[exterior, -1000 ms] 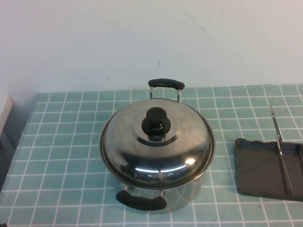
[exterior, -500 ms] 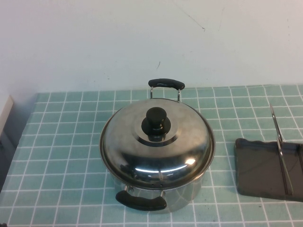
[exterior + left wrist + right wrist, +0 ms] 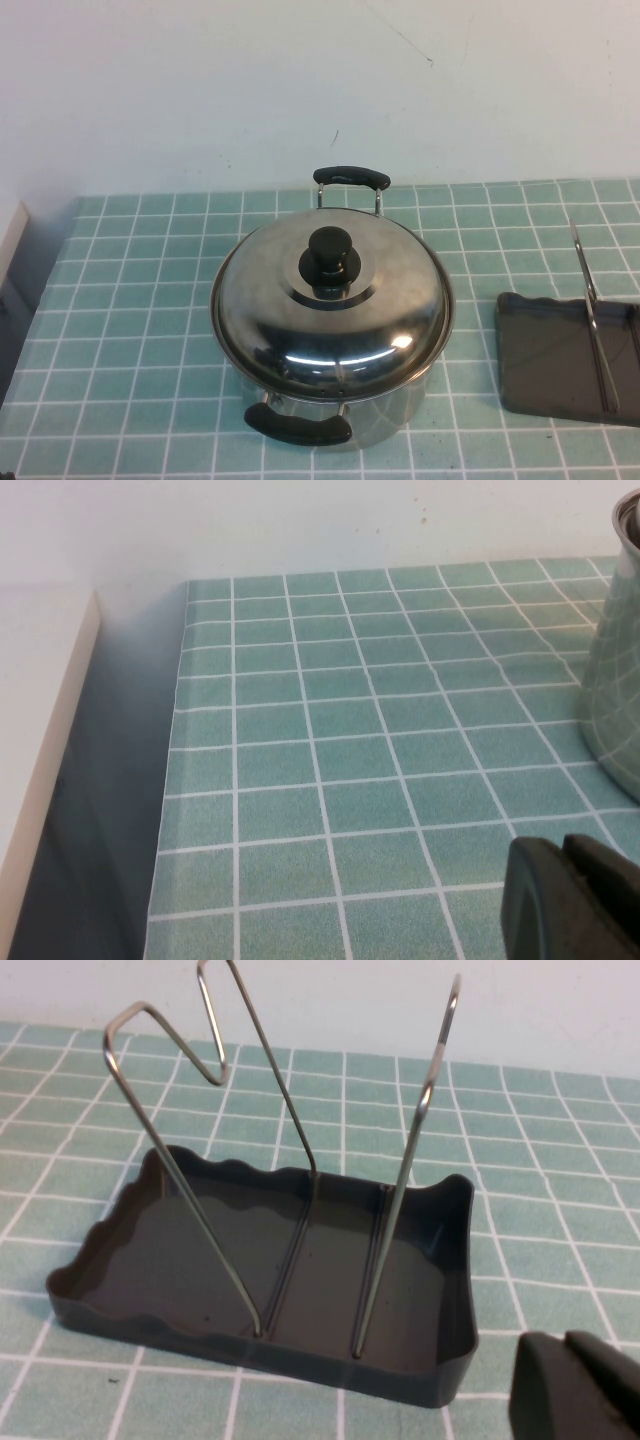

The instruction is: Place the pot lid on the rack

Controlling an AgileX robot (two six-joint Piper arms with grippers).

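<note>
The pot lid sits on the pot at the centre of the frame, and the empty rack lies at the right edge of the tabletop. Nothing is grasped yet. The left tool and right tool show only at wrist-view corners, their opening impossible to tell; next, one must reach the black knob.

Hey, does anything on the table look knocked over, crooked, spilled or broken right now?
Nothing stands out. The pot lid sits squarely on the pot, and the rack stands flat to its right, its wire divider upright. The left gripper and right gripper hang low near the table.
</note>
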